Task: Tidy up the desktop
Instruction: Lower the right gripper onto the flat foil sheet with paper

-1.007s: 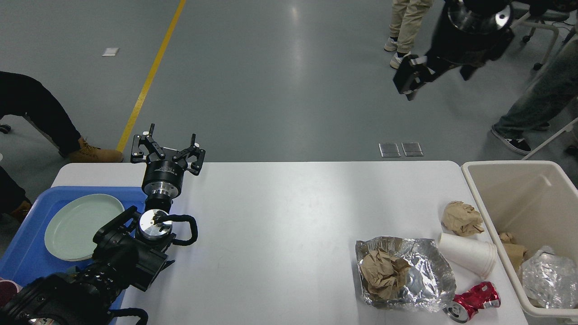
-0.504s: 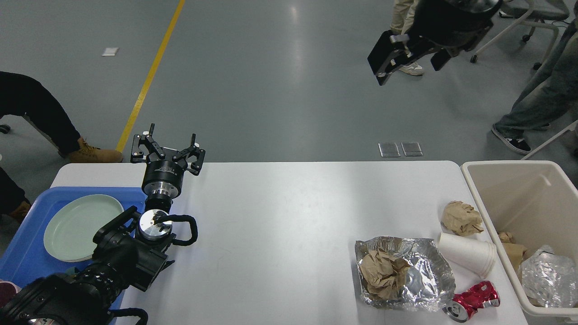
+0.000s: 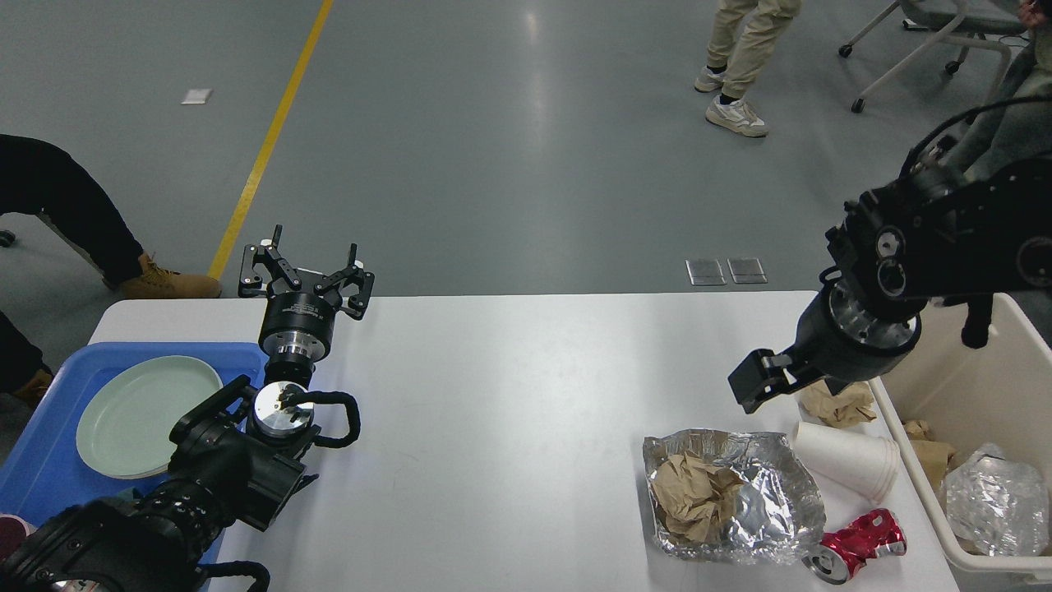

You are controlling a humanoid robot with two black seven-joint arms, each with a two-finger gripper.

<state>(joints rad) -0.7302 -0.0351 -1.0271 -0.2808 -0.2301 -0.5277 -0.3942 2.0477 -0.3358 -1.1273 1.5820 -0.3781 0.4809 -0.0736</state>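
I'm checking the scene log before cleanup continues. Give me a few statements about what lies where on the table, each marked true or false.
1. The crushed red can lies on the desktop. True.
2. The white paper cup stands upright. False: it lies on its side.
3. A crumpled brown paper ball sits on the foil sheet. True.
4. The green plate rests in the beige bin. False: it sits on the blue tray.
5. The left gripper holds a can. False: it is open and empty.
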